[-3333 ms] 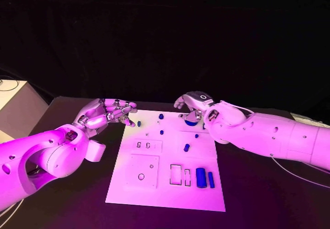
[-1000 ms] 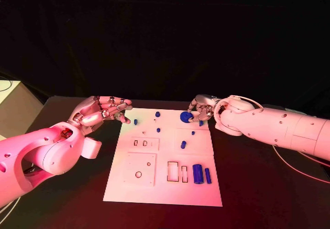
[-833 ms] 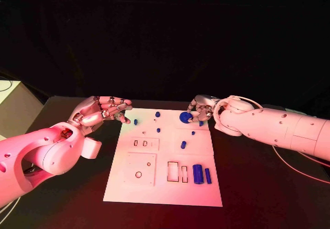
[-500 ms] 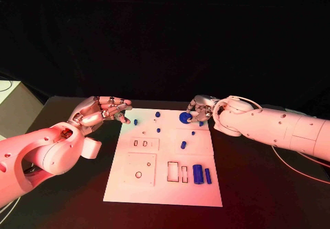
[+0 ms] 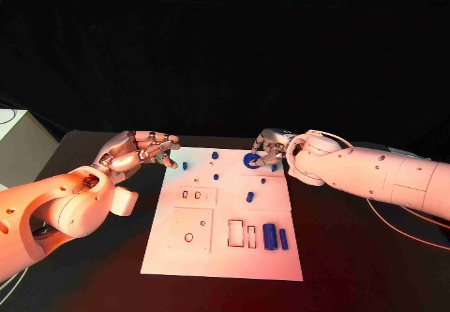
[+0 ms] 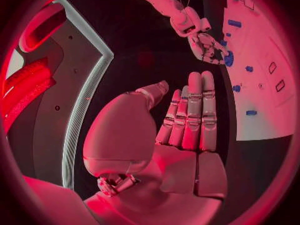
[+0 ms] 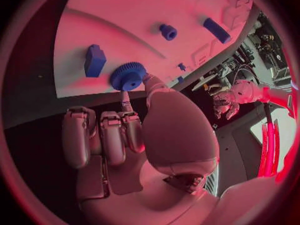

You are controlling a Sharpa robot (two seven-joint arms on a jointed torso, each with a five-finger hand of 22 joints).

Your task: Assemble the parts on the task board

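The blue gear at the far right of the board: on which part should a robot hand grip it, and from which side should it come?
Grip the blue gear by its toothed rim, on two opposite sides, coming from above at the task board's far right edge. It is a flat round disc, so the rim is probably the best hold. The right robot hand already pinches it there.

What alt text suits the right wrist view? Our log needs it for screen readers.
The right hand pinches a blue gear over the edge of the white task board, where other small blue parts lie.
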